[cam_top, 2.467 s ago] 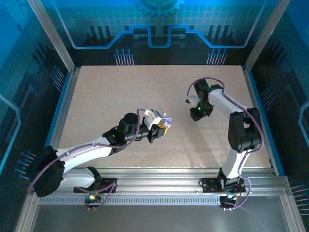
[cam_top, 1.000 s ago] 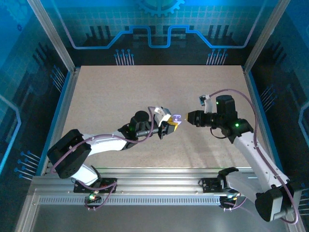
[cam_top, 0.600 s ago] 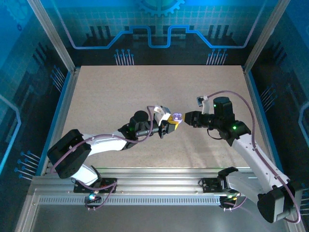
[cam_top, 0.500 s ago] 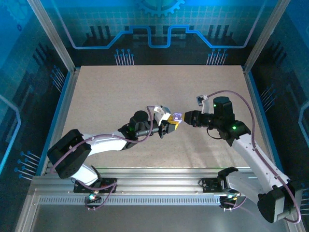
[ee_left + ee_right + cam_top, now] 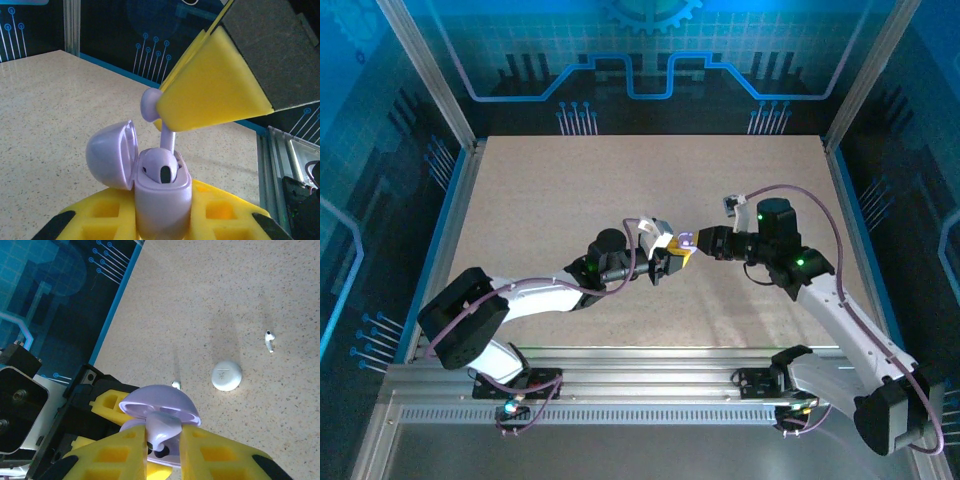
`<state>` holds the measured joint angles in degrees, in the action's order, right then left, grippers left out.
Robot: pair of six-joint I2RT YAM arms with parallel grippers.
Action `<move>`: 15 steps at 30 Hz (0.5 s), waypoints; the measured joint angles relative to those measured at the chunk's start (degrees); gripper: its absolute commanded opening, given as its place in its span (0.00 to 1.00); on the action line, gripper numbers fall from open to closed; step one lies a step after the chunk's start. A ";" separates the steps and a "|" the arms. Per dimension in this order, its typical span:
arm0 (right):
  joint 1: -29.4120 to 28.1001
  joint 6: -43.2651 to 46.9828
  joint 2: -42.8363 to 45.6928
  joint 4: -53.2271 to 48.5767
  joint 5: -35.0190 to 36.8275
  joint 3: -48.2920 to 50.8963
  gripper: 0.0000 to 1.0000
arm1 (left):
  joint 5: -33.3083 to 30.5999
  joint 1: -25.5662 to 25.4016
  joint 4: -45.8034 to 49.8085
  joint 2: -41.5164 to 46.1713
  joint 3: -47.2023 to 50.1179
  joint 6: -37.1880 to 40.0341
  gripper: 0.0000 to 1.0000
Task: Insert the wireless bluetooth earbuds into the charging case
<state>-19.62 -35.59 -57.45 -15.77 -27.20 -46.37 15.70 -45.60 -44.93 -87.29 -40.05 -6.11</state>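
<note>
Clamping the lavender charging case (image 5: 162, 197) upright, lid swung open, the left end effector (image 5: 670, 262) holds it off the surface (image 5: 570, 190). One lavender earbud (image 5: 161, 169) sits inside the case. Just above it, the right end effector (image 5: 162, 442) pinches a second lavender earbud (image 5: 150, 104), stem pointing down at the case's opening. Beyond the case, a white disc (image 5: 226, 375) and a white earbud (image 5: 270, 341) lie on the surface.

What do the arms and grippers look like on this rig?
Left arm and right arm match: white link shells, black joint housings, green indicator lights, and a purplish-grey cable looping alongside each. Left gripper and right gripper: black bodies, yellow wedge-shaped fingers with square recesses and black patches at the edges.
</note>
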 measured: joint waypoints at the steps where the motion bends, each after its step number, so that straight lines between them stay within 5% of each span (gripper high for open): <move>1: 0.00 0.00 0.00 0.00 0.15 0.02 0.22 | 0.00 0.00 -0.02 0.00 0.00 0.00 0.19; 15: -0.63 0.66 0.02 -1.05 0.26 0.37 0.23 | -0.42 -0.11 -0.42 0.00 0.00 0.02 0.19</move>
<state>-20.25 -34.94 -57.43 -16.82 -26.94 -46.00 15.29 -45.71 -45.34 -87.29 -40.05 -6.09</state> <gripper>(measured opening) 0.227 0.215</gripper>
